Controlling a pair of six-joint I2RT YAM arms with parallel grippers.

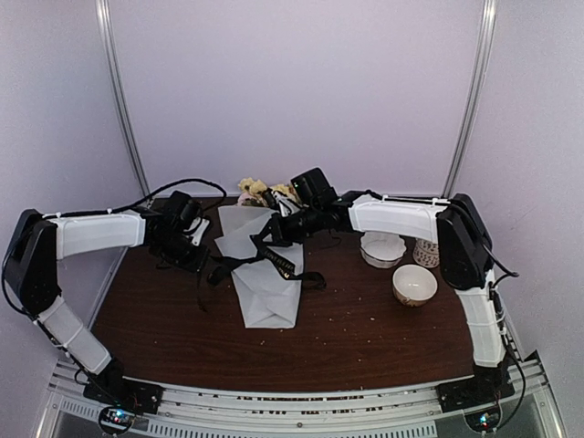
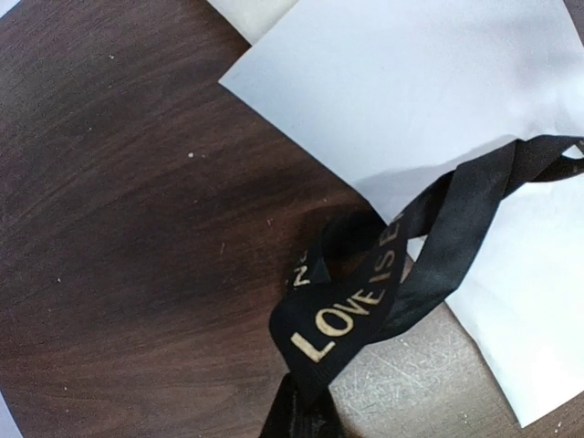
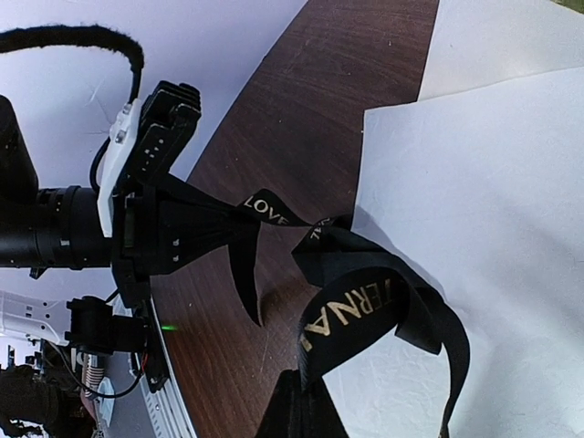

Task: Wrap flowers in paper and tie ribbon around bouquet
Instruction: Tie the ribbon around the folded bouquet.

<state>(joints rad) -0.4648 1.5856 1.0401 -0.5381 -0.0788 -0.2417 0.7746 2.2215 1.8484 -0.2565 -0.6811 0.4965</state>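
The paper [image 1: 266,285] lies folded on the dark table, and the yellow flowers [image 1: 258,191] show past its far end; their stems are hidden. The black ribbon [image 1: 276,262] with gold lettering runs across the paper between both grippers. My left gripper [image 1: 197,245], at the paper's left, is shut on one end of the ribbon [image 2: 365,301], pinched at the bottom of the left wrist view [image 2: 303,415]. My right gripper [image 1: 276,228], over the paper's far part, is shut on a looped stretch of the ribbon [image 3: 360,310], [image 3: 307,409]. The paper [image 3: 493,228] lies under that loop.
Two white bowls [image 1: 382,248] [image 1: 414,285] and a patterned cup [image 1: 426,253] stand at the right of the table. Crumbs dot the wood [image 1: 365,328]. The left gripper's body [image 3: 155,210] shows in the right wrist view. Pale walls enclose the table.
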